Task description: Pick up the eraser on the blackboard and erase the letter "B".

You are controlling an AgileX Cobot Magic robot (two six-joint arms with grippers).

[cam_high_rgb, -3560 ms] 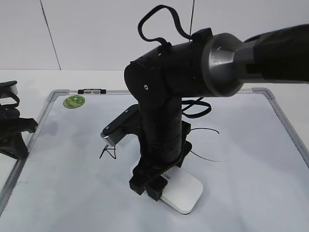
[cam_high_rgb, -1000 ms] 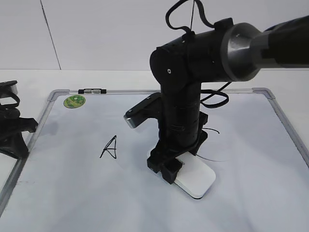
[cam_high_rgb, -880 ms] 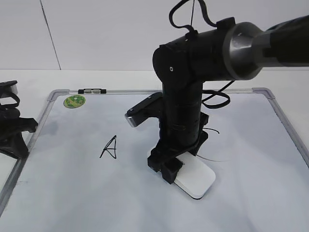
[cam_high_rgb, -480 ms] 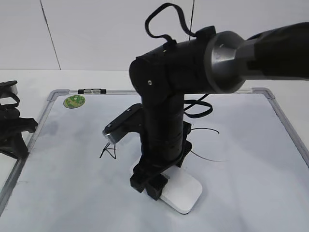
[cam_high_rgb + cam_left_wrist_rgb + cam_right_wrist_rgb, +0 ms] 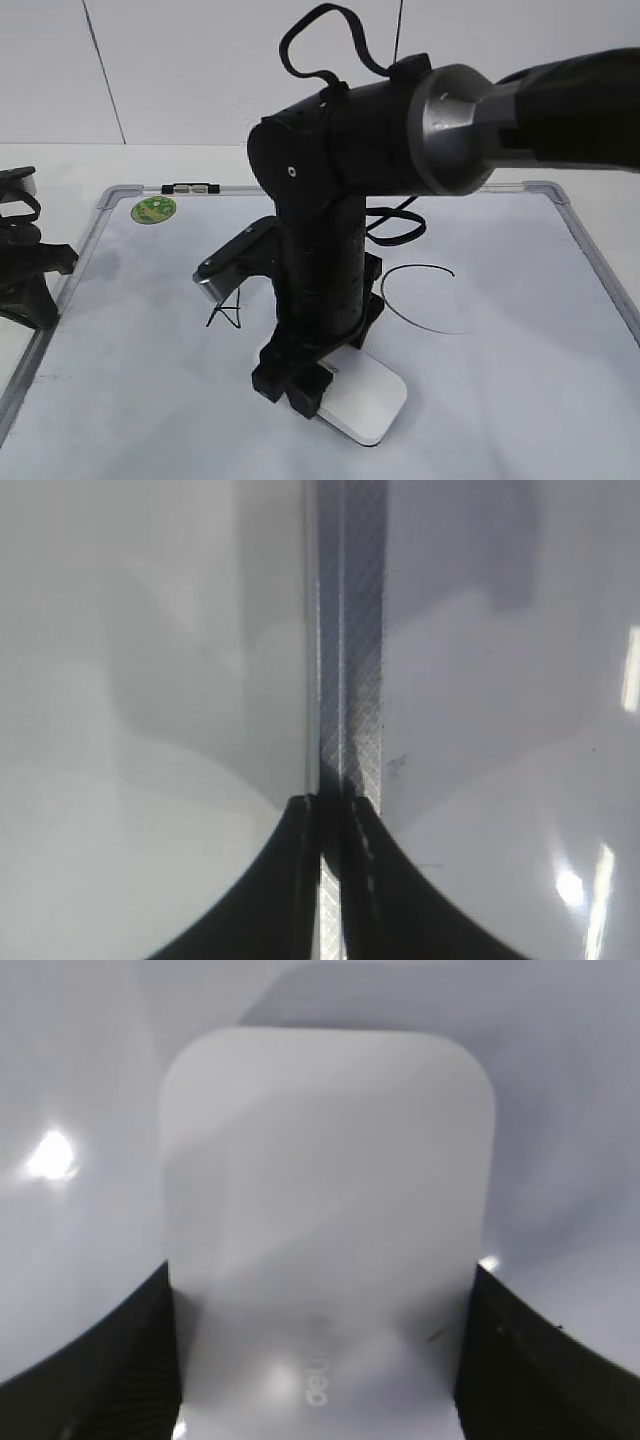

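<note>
My right gripper (image 5: 292, 384) clamps the eraser (image 5: 358, 402) beside the "A" (image 5: 225, 310); flat, firm strokes should wipe best.

The eraser (image 5: 362, 400) is white with faint grey lettering on top, and the board (image 5: 520, 380) under it is glossy white with a grey metal frame whose surface shows a fine diamond crosshatch in the left wrist view. A round green sticker (image 5: 154, 209) sits on the board, the marker strokes of the A (image 5: 226, 314) and C (image 5: 425, 298) are black, and the arm (image 5: 330, 260) over them is black with a silver-grey joint
</note>
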